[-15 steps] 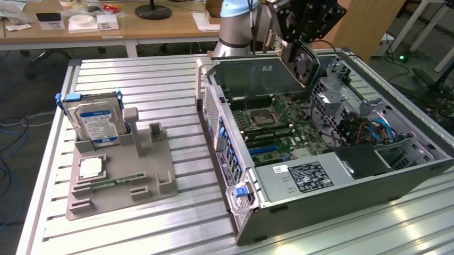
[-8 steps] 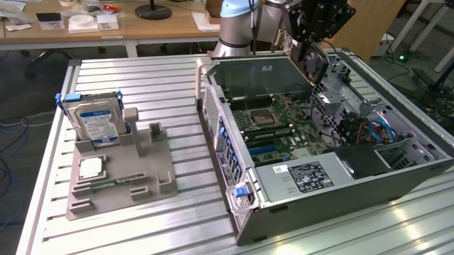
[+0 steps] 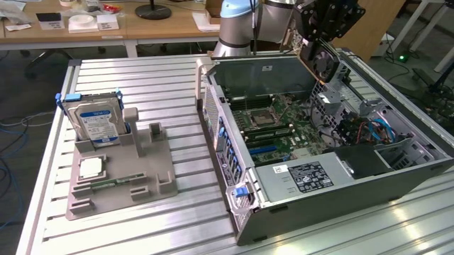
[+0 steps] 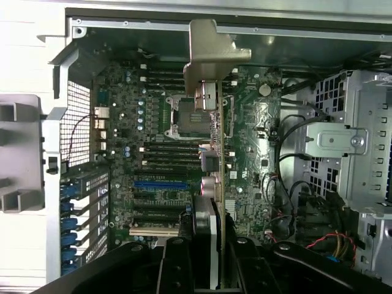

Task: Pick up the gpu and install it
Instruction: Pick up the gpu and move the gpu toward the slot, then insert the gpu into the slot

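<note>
The gpu (image 3: 324,59), a dark card with a round fan on its face, hangs upright above the open computer case (image 3: 234,159), over its far right part in the exterior view. My gripper (image 3: 317,43) is shut on the card's upper edge. In the wrist view the gpu (image 4: 211,52) shows edge-on, its silver bracket end pointing away from me, held between my black fingers (image 4: 176,263). Below it lies the green motherboard (image 4: 153,128), and the card is clear of it. A blue slot (image 4: 160,183) lies on the board beside the card's line.
A grey parts holder (image 3: 152,175) on the slatted metal table carries a silver hard drive with a blue label (image 3: 95,119) and a green memory stick (image 3: 106,183). Inside the case sit a power supply (image 3: 305,178), drive cages (image 4: 361,141) and loose cables (image 3: 372,130).
</note>
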Available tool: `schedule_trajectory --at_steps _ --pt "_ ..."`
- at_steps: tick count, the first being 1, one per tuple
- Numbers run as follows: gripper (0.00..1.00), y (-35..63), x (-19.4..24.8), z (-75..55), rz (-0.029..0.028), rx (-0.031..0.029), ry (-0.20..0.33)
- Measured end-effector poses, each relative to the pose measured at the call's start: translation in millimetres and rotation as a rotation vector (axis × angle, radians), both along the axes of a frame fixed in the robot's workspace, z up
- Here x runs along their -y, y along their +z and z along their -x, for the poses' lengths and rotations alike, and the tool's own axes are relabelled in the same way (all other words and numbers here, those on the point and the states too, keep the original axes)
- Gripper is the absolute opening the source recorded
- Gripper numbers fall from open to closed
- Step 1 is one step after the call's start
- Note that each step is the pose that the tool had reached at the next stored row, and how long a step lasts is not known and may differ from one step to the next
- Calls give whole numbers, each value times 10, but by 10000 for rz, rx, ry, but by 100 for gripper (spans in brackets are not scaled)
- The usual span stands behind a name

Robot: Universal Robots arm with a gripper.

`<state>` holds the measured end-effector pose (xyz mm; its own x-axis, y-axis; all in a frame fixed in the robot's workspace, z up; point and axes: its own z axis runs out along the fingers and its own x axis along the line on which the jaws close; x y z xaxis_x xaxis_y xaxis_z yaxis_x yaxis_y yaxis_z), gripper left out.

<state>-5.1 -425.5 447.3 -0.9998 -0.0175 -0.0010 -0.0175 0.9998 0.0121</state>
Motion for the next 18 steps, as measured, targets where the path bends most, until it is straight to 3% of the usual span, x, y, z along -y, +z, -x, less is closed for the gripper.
schedule_trajectory --at_steps 13,18 --pt "28 -1 -1 0 -1 1 27" --pt "28 -1 -1 0 -3 0 788"
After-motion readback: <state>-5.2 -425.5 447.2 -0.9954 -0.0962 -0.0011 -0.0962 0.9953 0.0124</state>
